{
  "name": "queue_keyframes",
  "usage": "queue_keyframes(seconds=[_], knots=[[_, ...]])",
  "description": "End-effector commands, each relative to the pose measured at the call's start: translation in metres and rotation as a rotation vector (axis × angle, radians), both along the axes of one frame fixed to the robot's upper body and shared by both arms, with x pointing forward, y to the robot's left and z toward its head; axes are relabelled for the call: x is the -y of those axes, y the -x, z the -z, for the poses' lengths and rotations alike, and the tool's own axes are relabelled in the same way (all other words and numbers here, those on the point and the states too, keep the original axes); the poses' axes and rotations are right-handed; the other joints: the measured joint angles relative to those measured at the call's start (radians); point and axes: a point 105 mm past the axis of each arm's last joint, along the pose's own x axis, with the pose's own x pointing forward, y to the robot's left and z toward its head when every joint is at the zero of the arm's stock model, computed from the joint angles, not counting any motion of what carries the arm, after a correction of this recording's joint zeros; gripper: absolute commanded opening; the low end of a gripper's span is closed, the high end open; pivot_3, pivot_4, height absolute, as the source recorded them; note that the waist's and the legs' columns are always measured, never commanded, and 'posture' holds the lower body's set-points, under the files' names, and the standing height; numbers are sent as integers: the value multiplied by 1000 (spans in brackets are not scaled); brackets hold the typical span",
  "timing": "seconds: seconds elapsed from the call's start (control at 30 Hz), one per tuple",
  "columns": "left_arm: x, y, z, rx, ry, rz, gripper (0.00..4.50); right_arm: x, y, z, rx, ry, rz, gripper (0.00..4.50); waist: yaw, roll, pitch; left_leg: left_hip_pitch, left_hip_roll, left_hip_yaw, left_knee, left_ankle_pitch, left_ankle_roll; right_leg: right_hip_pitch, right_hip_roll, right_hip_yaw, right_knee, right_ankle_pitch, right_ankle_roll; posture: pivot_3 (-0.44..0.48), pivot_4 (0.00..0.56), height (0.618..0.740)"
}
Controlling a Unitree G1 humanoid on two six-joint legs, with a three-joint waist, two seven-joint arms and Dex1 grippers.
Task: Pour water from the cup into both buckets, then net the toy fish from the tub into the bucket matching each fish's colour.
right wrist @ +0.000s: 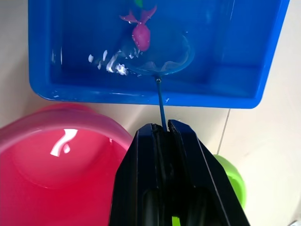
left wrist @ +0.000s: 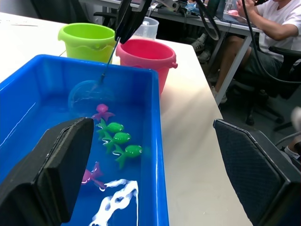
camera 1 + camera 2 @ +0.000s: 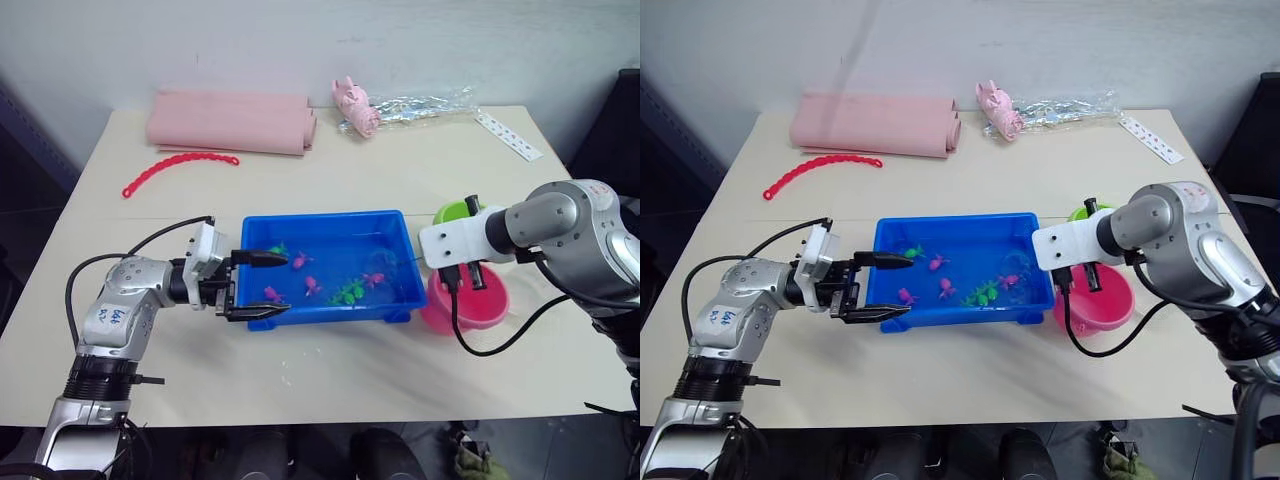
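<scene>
Jaws apart, the left gripper (image 3: 258,285) straddles the tub's (image 3: 395,226) left rim; the right gripper (image 1: 163,136) is clamped on the net's (image 1: 157,52) thin handle. The hoop sits in the tub's right end, by a pink fish (image 1: 140,33), with the pink bucket (image 3: 487,308) and green bucket (image 3: 455,212) just right of the tub.

pink rolled cloth (image 3: 232,124), red bead chain (image 3: 178,166), pink toy in plastic wrap (image 3: 357,107), white strip (image 3: 508,135)

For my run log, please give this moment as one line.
right gripper: shut on net | net: in tub, at pink fish | left gripper: open, straddling tub rim
</scene>
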Motion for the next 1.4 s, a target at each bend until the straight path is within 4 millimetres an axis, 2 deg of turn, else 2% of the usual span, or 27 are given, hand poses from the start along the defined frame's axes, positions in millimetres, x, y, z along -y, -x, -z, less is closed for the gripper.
queue_keyframes(seconds=[0.03, 0.2, 0.4, 0.6, 0.83, 1.1, 1.4], knots=[[2, 0, -14, 27, 19, -3, 4447, -1, 4, -9, 0, -80, 42, 0, 1, 0, 0, 0, 0, 0, 0, 0, 0, 0, 0, 0, 0, 0, 0, 0, 150, 740], [3, -1, -19, 42, 14, -1, 4447, 1, 9, -6, -33, -159, 104, 0, 1, 0, 0, 0, 0, 0, 0, 0, 0, 0, 0, 0, 1, 0, 0, 0, 150, 740], [-4, -2, -12, 23, -22, -27, 4447, 4, 10, 6, -84, -288, 199, 0, -1, 0, 0, 0, 0, 0, 0, 0, 0, 0, 0, 0, 2, 0, 0, 0, 150, 740], [-11, -3, -11, 8, -32, -50, 4447, 4, 7, 5, -67, -379, 244, 0, 0, 0, 0, 1, 0, 0, 0, 0, -1, 0, 0, 0, 2, 0, 0, 0, 150, 740], [-7, 8, -1, -27, -34, -47, 4447, 8, 1, 0, -23, -468, 284, 0, 0, 0, 0, 1, 0, 0, 0, 0, -1, 0, 0, 0, 2, 0, 0, 0, 150, 740], [-15, 10, 4, -41, -60, -78, 4447, 5, 6, 10, -116, -575, 336, 0, 0, 0, 0, 1, 0, 0, 0, 1, -1, 0, 0, 0, 2, 0, 0, 0, 150, 740], [-17, 10, 2, -39, -64, -81, 4447, 9, 9, 13, -146, -653, 376, 0, 0, 0, 0, 1, 0, 0, -1, 1, -1, 0, 0, 0, 2, 0, 0, 0, 150, 740]])
